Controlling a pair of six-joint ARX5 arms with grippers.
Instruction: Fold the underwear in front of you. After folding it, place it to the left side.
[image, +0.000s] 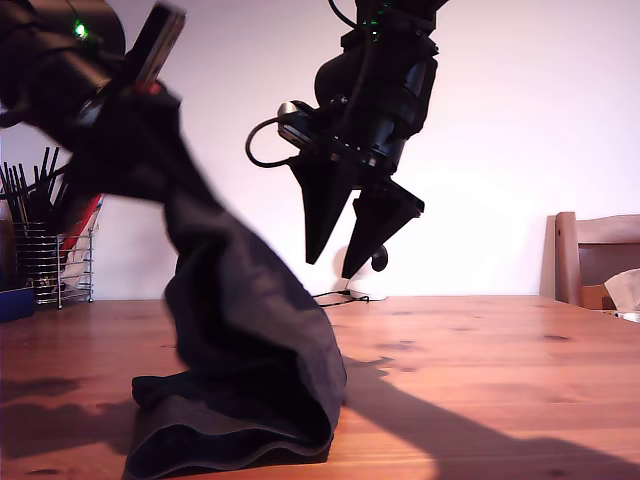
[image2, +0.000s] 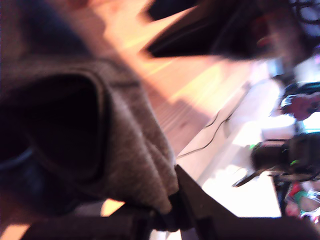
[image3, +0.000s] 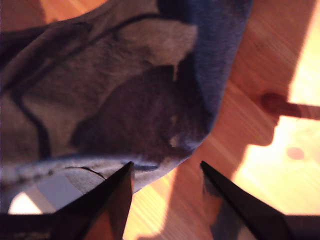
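Note:
The underwear (image: 250, 340) is a dark grey limp garment. Its upper end is pulled up toward the exterior view's upper left, and its lower end lies bunched on the wooden table (image: 480, 370). My first gripper (image: 140, 90) is shut on that raised end, and in the first wrist view the fabric (image2: 125, 140) hangs from my first gripper (image2: 170, 215). My second gripper (image: 330, 268) hangs open above the table, just to the exterior view's right of the garment and apart from it. The second wrist view shows the cloth (image3: 125, 90) beyond my second gripper (image3: 166, 165), with nothing between its fingers.
A wire rack of utensils (image: 50, 250) and a blue object (image: 15, 302) stand at the exterior view's far left. A wooden chair (image: 595, 260) is at the exterior view's right edge. A dark cable (image: 340, 296) lies at the back of the table.

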